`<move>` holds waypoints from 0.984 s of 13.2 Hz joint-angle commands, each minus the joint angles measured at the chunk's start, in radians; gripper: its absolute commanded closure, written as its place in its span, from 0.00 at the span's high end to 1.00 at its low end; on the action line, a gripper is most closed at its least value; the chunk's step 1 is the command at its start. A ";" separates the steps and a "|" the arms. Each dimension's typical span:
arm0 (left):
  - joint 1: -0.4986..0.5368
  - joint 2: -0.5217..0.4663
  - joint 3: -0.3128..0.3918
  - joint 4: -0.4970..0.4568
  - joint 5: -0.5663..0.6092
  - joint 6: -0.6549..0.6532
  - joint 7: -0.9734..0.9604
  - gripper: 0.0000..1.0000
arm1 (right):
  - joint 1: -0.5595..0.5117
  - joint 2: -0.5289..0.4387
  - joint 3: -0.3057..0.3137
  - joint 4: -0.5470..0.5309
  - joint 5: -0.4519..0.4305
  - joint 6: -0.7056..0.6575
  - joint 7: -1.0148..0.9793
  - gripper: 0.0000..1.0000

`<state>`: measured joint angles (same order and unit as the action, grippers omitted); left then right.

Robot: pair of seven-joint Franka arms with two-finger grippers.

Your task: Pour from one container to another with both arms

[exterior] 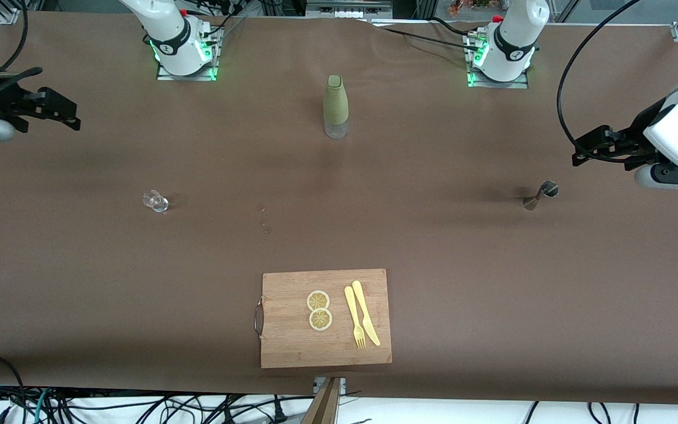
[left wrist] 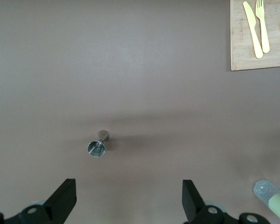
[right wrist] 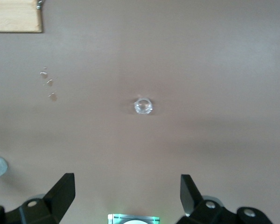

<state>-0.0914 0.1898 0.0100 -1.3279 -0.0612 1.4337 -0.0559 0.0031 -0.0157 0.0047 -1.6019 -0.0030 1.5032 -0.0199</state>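
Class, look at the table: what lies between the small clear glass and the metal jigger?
Nothing stands between glass and jigger: the front view shows only bare brown table with a few small specks.

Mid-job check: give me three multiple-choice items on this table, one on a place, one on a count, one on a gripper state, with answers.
1. The metal jigger stands:
A. on the cutting board
B. toward the left arm's end of the table
C. beside the bottle

2. Lemon slices on the cutting board:
A. one
B. two
C. four

3. The left gripper is:
A. open, empty
B. shut on the jigger
C. shut on the bottle

Answers: 1 B, it sits under the left arm; 2 B, two rounds beside the fork; 3 A, fingers spread over bare table.
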 commanded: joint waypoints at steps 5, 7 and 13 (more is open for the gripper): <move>-0.005 0.017 0.001 0.036 0.011 -0.007 0.010 1.00 | -0.006 0.034 -0.017 0.085 -0.035 -0.026 0.018 1.00; -0.005 0.017 0.001 0.036 0.011 -0.007 0.011 1.00 | -0.005 0.033 -0.014 0.086 -0.035 -0.027 0.023 1.00; -0.005 0.017 0.001 0.036 0.011 -0.007 0.010 1.00 | -0.005 0.029 -0.017 0.094 -0.043 -0.029 0.014 1.00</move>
<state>-0.0915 0.1899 0.0100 -1.3276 -0.0612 1.4337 -0.0559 0.0015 0.0080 -0.0138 -1.5397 -0.0260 1.5001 -0.0151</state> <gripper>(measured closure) 0.000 0.000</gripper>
